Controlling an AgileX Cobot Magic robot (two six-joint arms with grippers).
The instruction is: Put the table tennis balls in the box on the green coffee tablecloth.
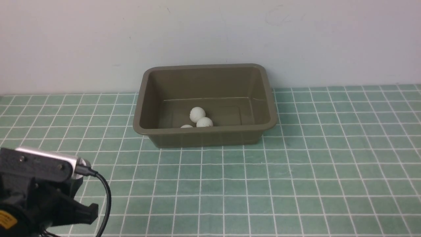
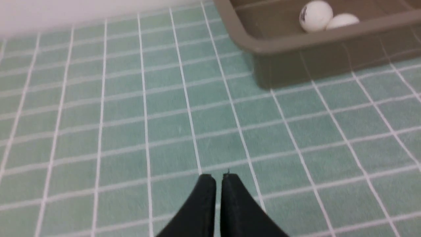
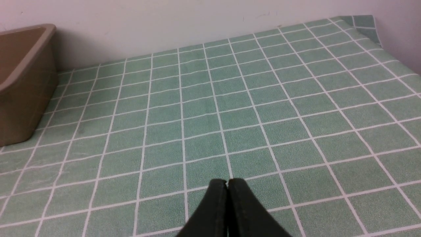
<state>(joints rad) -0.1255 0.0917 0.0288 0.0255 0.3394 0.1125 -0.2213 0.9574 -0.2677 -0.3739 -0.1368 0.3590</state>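
Plain pale wall behind, and under me a tabletop covered by the green checked cloth, flat and matte with thin white grid lines. Against the wall stands the box, an olive-brown plastic tub with rounded corners, a rolled rim and sloping walls, its long axis running left to right across my view.

All three balls already lie inside it, small matte white spheres bunched near the front wall and left of centre; one is mostly hidden by the rim. The left wrist view shows a small dark mark on one of them. I see no ball out on the cloth, so I judge the task finished or nearly so.

My left jaws are pinched almost together, only a sliver between the dark tips, holding nothing, with the box ahead and to the right. My right jaws are pressed together and empty, the box well off to their left. My left arm is nearer.
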